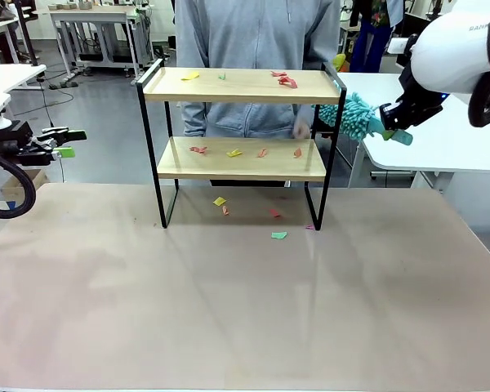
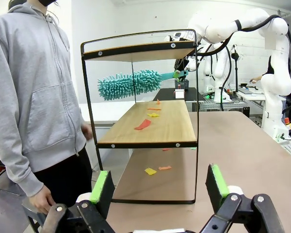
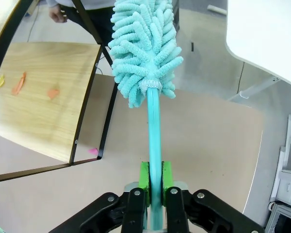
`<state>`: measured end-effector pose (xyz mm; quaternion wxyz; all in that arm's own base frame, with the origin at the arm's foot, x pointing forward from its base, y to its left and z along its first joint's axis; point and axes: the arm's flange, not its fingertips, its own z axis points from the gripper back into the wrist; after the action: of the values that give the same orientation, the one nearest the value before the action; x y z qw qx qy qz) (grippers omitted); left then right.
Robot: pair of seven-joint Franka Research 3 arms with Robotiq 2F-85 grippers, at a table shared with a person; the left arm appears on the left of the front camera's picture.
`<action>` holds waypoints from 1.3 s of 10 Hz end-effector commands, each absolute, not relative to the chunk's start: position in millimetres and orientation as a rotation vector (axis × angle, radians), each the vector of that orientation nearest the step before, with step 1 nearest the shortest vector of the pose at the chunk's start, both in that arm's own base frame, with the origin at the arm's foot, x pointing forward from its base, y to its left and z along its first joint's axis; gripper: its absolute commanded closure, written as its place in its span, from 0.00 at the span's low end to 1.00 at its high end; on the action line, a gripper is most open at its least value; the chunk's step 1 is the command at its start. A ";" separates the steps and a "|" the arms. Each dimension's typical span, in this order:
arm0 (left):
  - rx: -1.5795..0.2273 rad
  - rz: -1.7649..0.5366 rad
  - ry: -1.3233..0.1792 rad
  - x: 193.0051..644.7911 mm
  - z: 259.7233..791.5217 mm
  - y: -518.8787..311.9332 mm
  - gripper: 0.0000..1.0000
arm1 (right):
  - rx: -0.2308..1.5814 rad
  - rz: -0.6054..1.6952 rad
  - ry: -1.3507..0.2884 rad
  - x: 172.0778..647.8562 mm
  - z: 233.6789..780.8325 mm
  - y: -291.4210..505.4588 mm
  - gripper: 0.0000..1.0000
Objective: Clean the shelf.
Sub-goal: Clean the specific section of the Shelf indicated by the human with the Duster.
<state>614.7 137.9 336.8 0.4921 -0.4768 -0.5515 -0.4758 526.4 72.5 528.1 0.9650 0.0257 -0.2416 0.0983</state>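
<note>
The shelf [image 1: 245, 86] stands at the table's far middle, with coloured paper scraps [image 1: 284, 79] on its top board and more scraps [image 1: 233, 153] on its lower board [image 2: 169, 124]. My right gripper [image 1: 392, 121] is shut on the teal handle of a fluffy teal duster [image 1: 351, 117]. The duster head [image 3: 143, 48] hangs by the shelf's right end, between the two boards' heights, and the right gripper [image 3: 154, 174] clamps the handle between its green pads. My left gripper [image 1: 65, 143] is open and holds nothing at the far left. In its wrist view the left gripper [image 2: 159, 184] faces the shelf's end.
A person in a grey hoodie [image 1: 257, 41] stands right behind the shelf, one hand [image 1: 300, 126] near its right side. More scraps [image 1: 278, 235] lie on the brown tabletop [image 1: 245, 310] under and in front of the shelf. A white table [image 1: 441, 139] stands at the right.
</note>
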 end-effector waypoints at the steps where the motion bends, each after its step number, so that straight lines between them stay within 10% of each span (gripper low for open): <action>1: -1.151 -1.161 -1.352 613.4 339.8 138.3 0.00 | 0.048 0.205 -0.494 526.2 530.0 71.5 1.00; 13: -1.151 -1.161 -1.352 613.4 339.8 138.3 0.00 | -0.158 0.342 -0.224 491.8 588.2 -35.0 0.87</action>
<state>614.9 138.0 336.7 0.4921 -0.4767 -0.5515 -0.4759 494.3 -30.0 576.6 0.9809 -0.0369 -0.1287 0.1411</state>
